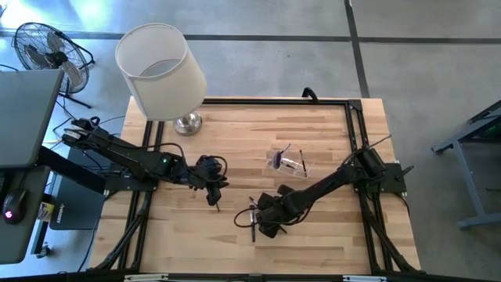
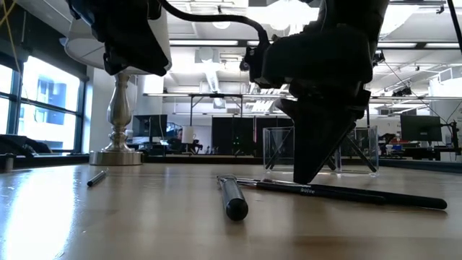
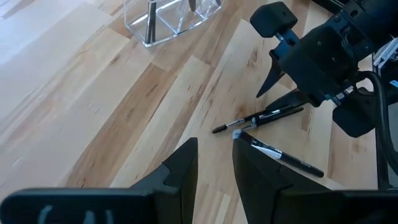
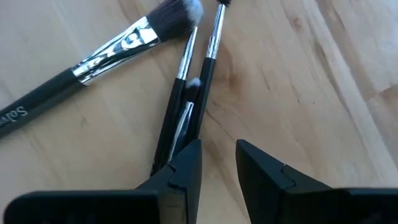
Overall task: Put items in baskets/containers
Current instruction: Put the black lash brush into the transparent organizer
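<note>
Four dark-handled brushes lie on the wood near the table's front middle: a thick one with a silver ferrule (image 4: 93,62) and three thin ones (image 4: 186,99) side by side. My right gripper (image 4: 217,162) points steeply down over them, open, with bare wood between its fingers; one finger (image 4: 183,168) covers the thin brushes' handles. In the low view its tips (image 2: 310,177) come down at a long brush (image 2: 346,193). The clear box (image 1: 286,160) stands beyond, with brushes leaning inside. My left gripper (image 3: 214,165) hangs above the table at left of centre, open and holding nothing. My right gripper stands with one finger (image 4: 183,168) over the handle ends of the three thin brushes (image 4: 177,140), coming from above. The finger hides the place, so I cannot tell whether it touches them. Nothing lies between the fingers, and the brushes lie flat on the table.
A lamp with a big white shade (image 1: 160,70) and a silver base (image 1: 188,123) stands at the far left. A small dark stick (image 2: 97,177) lies on the wood near it. The thick brush (image 2: 234,198) points toward the near edge. Black rails (image 1: 356,125) line the table's sides.
</note>
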`<state>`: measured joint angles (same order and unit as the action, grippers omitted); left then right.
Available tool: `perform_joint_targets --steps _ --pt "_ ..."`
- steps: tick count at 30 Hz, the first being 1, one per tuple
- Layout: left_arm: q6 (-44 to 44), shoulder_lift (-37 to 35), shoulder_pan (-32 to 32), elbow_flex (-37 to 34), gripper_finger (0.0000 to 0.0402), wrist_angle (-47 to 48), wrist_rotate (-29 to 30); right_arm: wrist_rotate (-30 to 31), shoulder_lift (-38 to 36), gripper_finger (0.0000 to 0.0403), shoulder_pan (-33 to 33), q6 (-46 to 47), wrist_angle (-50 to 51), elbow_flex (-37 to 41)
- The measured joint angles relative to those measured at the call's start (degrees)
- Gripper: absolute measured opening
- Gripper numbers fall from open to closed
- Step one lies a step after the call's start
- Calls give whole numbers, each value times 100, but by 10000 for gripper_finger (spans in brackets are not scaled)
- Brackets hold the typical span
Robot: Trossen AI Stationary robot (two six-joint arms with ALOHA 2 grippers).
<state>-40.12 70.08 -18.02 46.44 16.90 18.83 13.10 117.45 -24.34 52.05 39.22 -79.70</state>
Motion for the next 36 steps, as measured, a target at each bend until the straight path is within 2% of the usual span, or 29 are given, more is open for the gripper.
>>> perform_joint_targets --steps 19,36 --pt "0 -2 -2 0 99 -2 -5 -229 0 94 0 146 -393 0" --pt "-5 -2 -2 -2 99 -2 -18 27 4 94 68 -273 -62 -7"
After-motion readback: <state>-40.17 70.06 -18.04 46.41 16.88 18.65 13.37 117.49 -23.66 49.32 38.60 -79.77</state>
